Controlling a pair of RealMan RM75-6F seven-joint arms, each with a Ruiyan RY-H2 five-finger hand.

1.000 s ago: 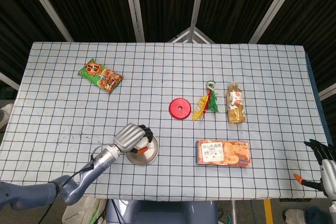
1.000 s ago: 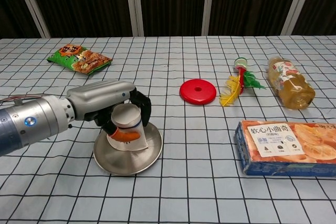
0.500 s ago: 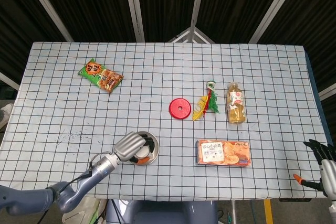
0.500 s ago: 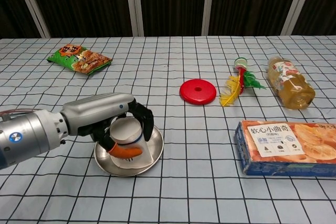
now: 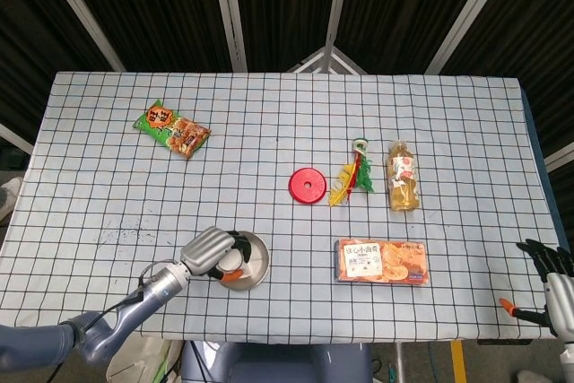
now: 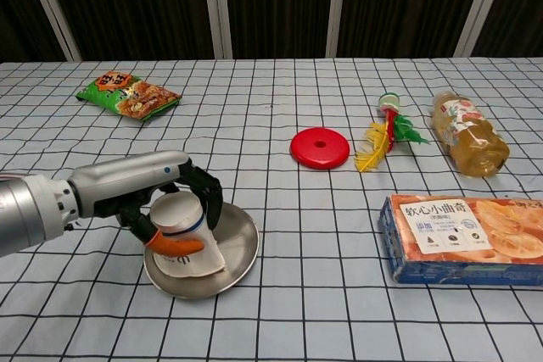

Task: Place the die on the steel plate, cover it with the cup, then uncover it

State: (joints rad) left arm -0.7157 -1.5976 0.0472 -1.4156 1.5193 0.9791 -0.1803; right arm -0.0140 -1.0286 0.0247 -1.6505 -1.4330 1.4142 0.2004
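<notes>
The steel plate (image 6: 242,239) lies on the checked cloth near the table's front edge, left of centre, also seen from the head view as the plate (image 5: 257,263). A white paper cup (image 6: 180,233) stands upside down and tilted on the plate's left half. My left hand (image 6: 165,186) wraps around the cup from the left and grips it, with its orange thumb tip against the cup's side. In the head view the cup's top shows between the left hand's fingers. No die shows in either view. My right hand (image 5: 554,286) hangs off the table's front right corner, fingers apart, holding nothing.
A red disc (image 6: 320,147), a feather shuttlecock (image 6: 382,135) and a lying bottle (image 6: 464,135) sit mid-right. A biscuit box (image 6: 465,237) lies front right. A green snack bag (image 6: 127,95) rests at the back left.
My left hand has drawn the cup leftward and toward the front edge, tilting it more. The plate has slid a little the same way. The right hand stays put.
</notes>
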